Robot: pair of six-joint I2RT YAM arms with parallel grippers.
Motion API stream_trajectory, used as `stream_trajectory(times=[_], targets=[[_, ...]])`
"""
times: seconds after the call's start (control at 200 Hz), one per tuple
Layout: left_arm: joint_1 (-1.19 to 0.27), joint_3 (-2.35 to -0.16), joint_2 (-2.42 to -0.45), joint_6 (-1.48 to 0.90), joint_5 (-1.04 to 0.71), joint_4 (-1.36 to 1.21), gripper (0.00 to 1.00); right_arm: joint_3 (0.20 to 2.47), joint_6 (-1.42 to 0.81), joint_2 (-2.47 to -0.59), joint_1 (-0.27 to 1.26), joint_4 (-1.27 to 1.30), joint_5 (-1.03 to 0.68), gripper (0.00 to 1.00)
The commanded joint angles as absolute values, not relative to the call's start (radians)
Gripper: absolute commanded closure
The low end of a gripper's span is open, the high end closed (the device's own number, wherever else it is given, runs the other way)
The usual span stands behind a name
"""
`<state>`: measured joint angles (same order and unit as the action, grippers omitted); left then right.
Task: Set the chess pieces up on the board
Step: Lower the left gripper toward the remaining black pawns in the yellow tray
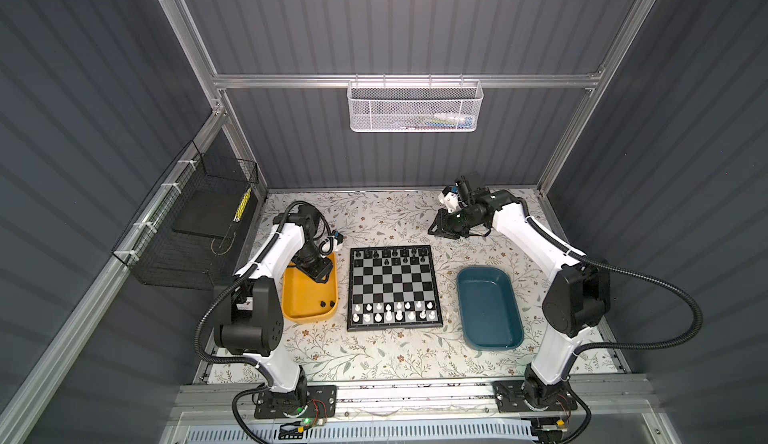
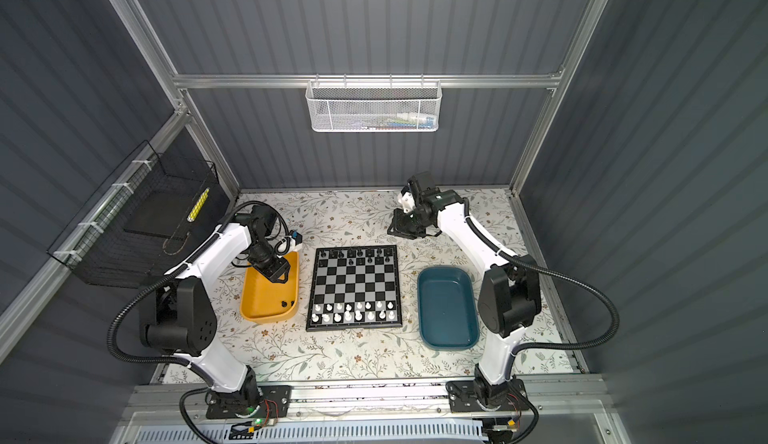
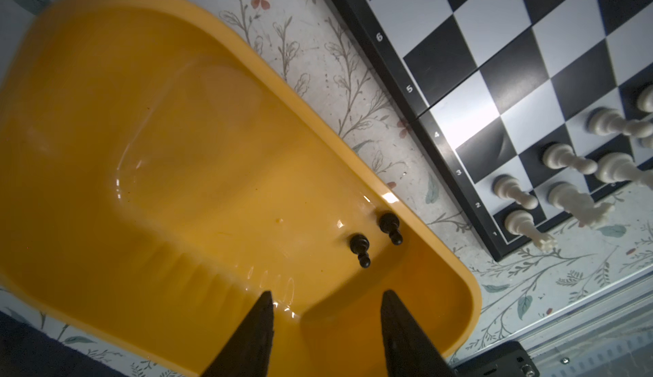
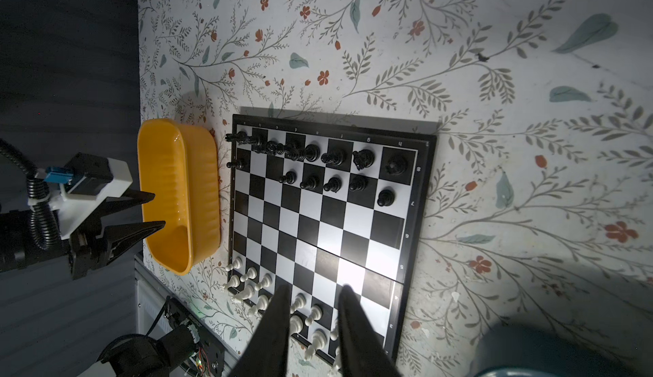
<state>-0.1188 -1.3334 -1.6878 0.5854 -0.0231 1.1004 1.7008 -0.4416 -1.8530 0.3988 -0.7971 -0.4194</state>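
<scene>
Board (image 1: 394,286) sits mid-table, with the yellow tray (image 1: 305,296) at its 9 o'clock and the teal tray (image 1: 488,309) at 3. White pieces (image 1: 392,312) stand in the two rows at the board's 6 o'clock edge, black pieces (image 1: 390,254) along the 12 o'clock edge. Two black pawns (image 3: 359,248) sit just beside each other in the yellow tray's 5 o'clock corner. My left gripper (image 3: 327,295) hangs over that tray's 12 o'clock end, fingers roughly half apart, holding nothing. Right gripper (image 4: 313,288) is off the board at its 1 o'clock, fingers narrowly parted, nothing between them.
</scene>
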Motion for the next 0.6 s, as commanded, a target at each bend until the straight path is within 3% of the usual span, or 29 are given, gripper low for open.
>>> stream_trajectory(times=[0.0, 0.595], targets=[[-0.115, -1.306, -1.647, 0.572, -0.037, 1.055, 0.50, 1.770, -0.451, -1.885, 0.388, -0.861, -0.410, 0.73], [-0.095, -1.151, -1.601, 0.562, -0.073, 1.031, 0.55, 1.871, -0.499, -1.971, 0.371, -0.874, -0.430, 0.73]])
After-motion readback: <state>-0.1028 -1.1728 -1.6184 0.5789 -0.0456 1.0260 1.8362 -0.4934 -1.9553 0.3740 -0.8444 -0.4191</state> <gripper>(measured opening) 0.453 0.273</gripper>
